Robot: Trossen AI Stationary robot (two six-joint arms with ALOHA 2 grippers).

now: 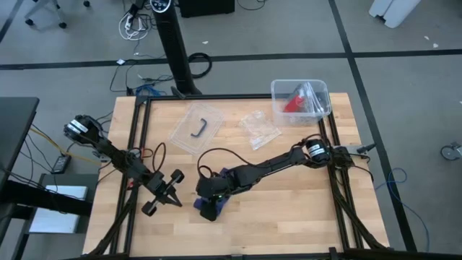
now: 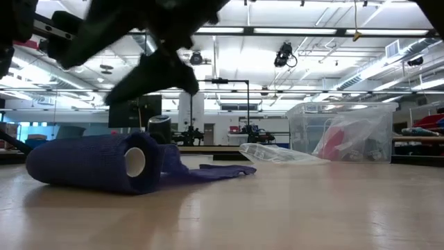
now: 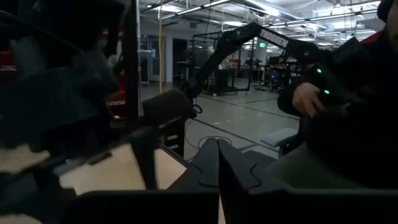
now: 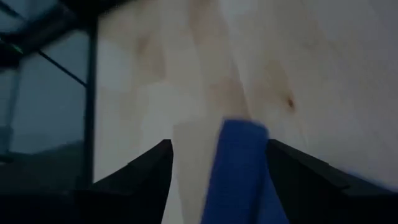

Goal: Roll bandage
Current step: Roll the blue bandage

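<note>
- Right arm reaches from the table's right edge across the middle toward the front edge, forearm low and stretched out.
- Right pincer (image 1: 209, 196) sits over the bandage (image 1: 214, 206), near the front edge, a bit left of centre. In the right wrist view the fingers (image 4: 143, 163) are spread, one on each side of the blue roll (image 4: 239, 168); can't tell whether they touch it.
- Bandage is mostly rolled: in the low view the roll (image 2: 94, 163) lies on its side on the table (image 2: 277, 208), with a short loose tail (image 2: 208, 171) flat beside it.
- Left arm comes in from the left edge, elbow bent. Left pincer (image 1: 173, 191) is shut and holds nothing, near the roll but apart from it.
</note>
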